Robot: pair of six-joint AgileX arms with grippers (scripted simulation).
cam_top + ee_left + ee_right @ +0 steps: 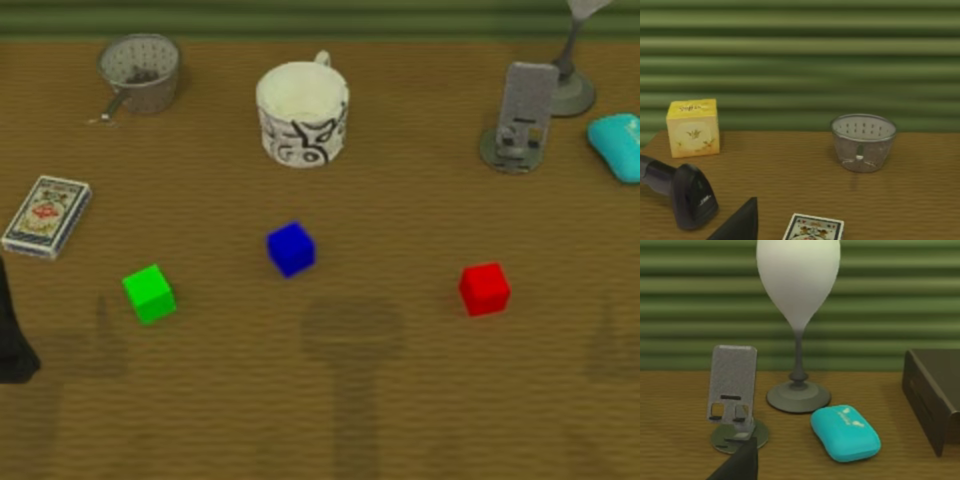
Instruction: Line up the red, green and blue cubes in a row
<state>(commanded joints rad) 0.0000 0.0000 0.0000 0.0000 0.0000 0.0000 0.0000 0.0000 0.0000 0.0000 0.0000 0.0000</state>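
Neither claw shows well enough to tell its state; both arms seem parked at the desk's sides. The green cube (149, 293), blue cube (290, 248) and red cube (484, 289) lie well apart mid-desk, unaligned, the blue one nearer the mug (302, 114).

Wooden table (400, 420) carries green cube (149, 293), blue cube (290, 248) (mid-table), red cube (484, 289), mug (302, 113).

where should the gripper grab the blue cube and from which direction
Probably from straight above, closing the fingers on two opposite side faces of the blue cube. It sits flat on the table, turned slightly askew, so the gripper would need to rotate to match its faces. It has open space all around, well apart from the mug, so no side is blocked.
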